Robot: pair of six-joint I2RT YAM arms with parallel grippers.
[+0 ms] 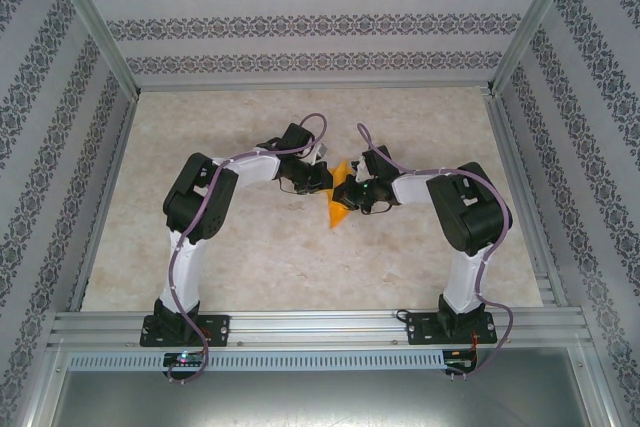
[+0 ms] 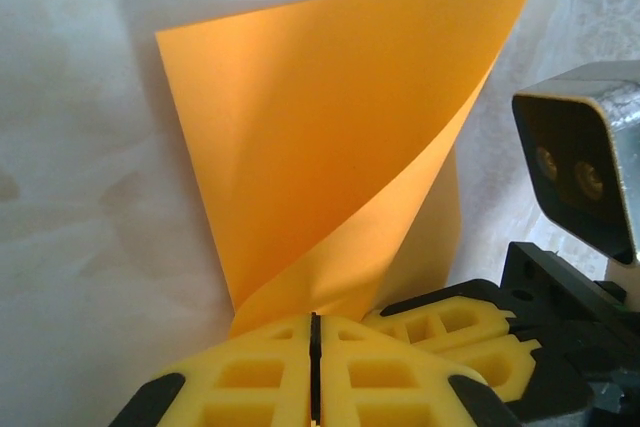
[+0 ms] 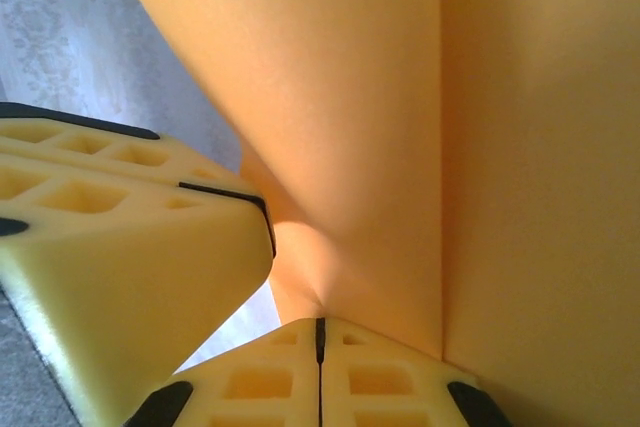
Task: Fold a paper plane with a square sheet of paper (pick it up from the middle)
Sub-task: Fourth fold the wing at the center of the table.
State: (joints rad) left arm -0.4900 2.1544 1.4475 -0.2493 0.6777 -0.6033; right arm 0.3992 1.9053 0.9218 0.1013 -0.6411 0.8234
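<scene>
While both arms met over the middle of the table (image 1: 200,267), one square sheet of paper (image 1: 338,209) was counted, orange-yellow and unmarked. It sat roughly midway between the left and right edges of the surface, well clear of all four corners. The sheet was bent upward into a curl with a crease along it. Whether its lower tip touched the surface could not be told.

Two grippers were counted. The left gripper (image 2: 313,332) had its jaws pressed together with the sheet's edge pinched at the seam. The right gripper (image 3: 320,332) was likewise clamped on the sheet, just beside the left one, their yellow fingers (image 3: 130,247) nearly touching.

From overhead, both grippers covered the sheet's middle, leaving two orange points exposed. Patterned walls (image 1: 300,22) and an aluminium frame (image 1: 320,325) enclosed the table.
</scene>
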